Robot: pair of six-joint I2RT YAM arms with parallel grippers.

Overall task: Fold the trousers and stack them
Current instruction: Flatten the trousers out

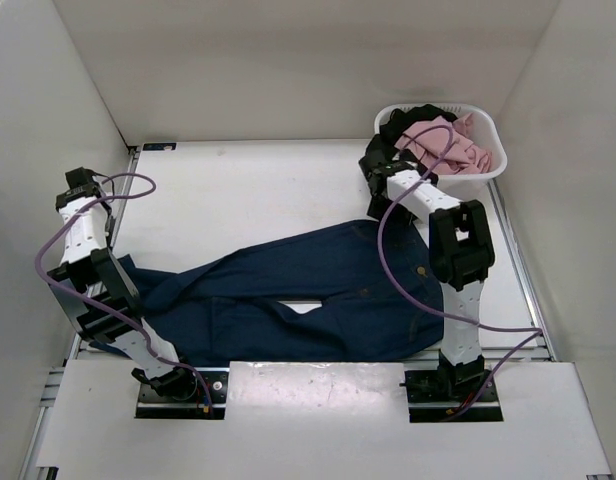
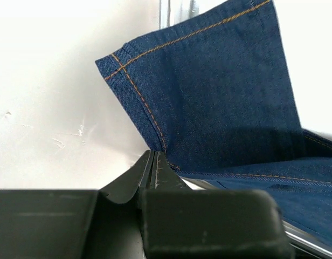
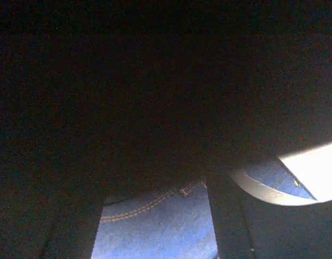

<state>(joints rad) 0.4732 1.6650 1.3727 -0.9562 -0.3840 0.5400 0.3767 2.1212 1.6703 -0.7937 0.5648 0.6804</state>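
Across table [image 1: 238, 190] centre, waist 3 o'clock, legs 9 o'clock: trousers [image 1: 288, 295] | left gripper [image 2: 153, 162] pinched on leg hem [image 2: 171, 48] | right gripper [image 3: 155, 216] jaws apart over waist denim | likely heavy, floppy, not slippery; take hems and waistband corners

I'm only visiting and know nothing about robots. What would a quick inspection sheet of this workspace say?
Surface: white table, trousers spread across it.
Job's things: trousers, dark blue denim, unfolded, waist towards the right arm, legs running left.
Clutter: white basket at the far right corner, holding pink and black clothes.
Grippers: left gripper, jaws shut on a trouser hem corner; right gripper, jaws apart over denim, nothing seen clamped.
Cables: purple cables loop along both arms; the right one hangs over the trousers.
Surroundings: plain white walls on three sides; nothing else seen.
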